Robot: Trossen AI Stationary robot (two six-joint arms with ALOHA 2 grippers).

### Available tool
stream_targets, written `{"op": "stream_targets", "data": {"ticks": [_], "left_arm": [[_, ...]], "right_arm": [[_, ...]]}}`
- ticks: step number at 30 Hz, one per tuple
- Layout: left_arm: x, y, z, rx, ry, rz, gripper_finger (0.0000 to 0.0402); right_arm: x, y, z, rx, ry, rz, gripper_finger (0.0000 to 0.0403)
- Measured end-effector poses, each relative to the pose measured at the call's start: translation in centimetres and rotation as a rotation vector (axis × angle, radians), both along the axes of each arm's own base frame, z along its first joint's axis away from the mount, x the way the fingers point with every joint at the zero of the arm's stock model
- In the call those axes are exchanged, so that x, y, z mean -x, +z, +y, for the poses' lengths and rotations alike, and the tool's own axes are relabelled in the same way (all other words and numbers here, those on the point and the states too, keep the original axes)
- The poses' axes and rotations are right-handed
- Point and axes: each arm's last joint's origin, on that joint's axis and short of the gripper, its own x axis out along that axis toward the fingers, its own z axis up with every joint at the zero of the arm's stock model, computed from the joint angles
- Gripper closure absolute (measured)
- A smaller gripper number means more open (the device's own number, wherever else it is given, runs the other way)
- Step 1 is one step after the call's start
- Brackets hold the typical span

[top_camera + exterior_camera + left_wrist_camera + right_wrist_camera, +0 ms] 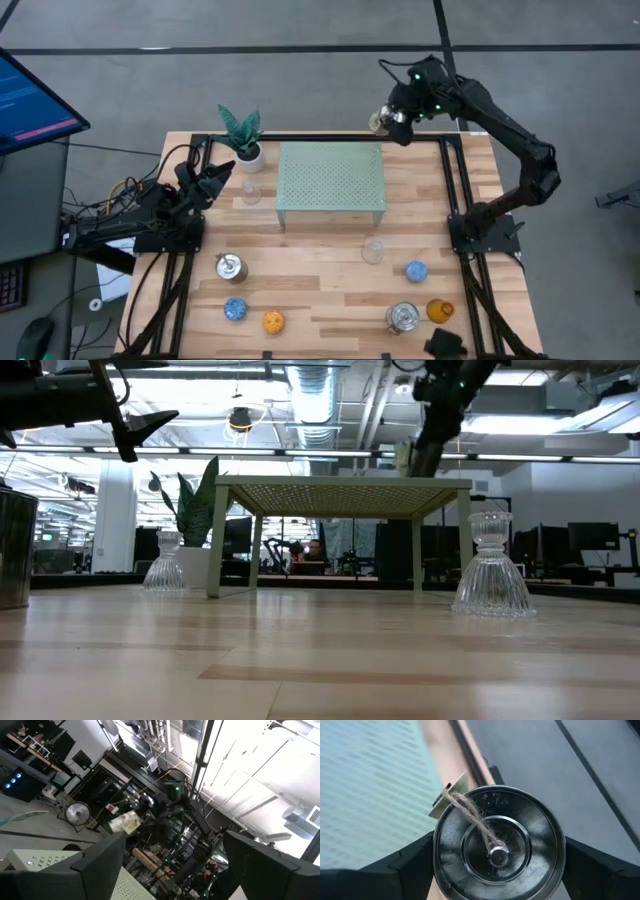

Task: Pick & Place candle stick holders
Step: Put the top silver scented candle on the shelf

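Observation:
My right gripper [388,120] is shut on a shiny silver holder [498,845] with a twine string and a pale tag. It is raised above the table's far edge, by the far right corner of the pale green stand [331,180]. My left gripper [218,178] is open and empty, raised over the table's left side near a clear glass holder [251,190]. On the tabletop stand another clear glass holder [373,250], two silver ones [230,267] [403,318], two blue ones [236,309] [416,271], an orange one [273,322] and an amber one [440,311]. My right gripper pinches the silver holder by its round outer wall [438,860], one finger [410,865] on each side. The fingers point down from above, and the wrist view looks onto the holder's closed top. The holder is lifted clear, and its tag [451,795] sticks out at one side.
A green leafy plant in a white pot [243,138] stands at the far left, beside the stand. Dark frame rails [458,190] run along both table sides. A monitor [30,110] stands off the table's left.

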Motion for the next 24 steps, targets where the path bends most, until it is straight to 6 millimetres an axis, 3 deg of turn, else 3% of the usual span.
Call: {"op": "stream_targets", "data": {"ticks": [6,12,20,24], "left_arm": [[0.0,0.0,0.0,-0.001,0.0,-0.005,0.0064],[0.0,0.1,0.0,-0.001,0.0,-0.007,0.0064],[0.0,0.1,0.0,-0.001,0.0,-0.007,0.0064],[0.0,0.1,0.0,-0.001,0.001,-0.007,0.0064]], "right_arm": [[-2.7,0.5,2.8,0.015,0.123,-0.035,0.0071],[-6.5,-1.1,4.7,-0.015,0.229,-0.033,0.0071],[-10.1,-3.9,5.5,-0.045,0.296,0.019,0.0067],[-10.8,-3.8,5.4,-0.048,0.3,0.025,0.0059]]}}
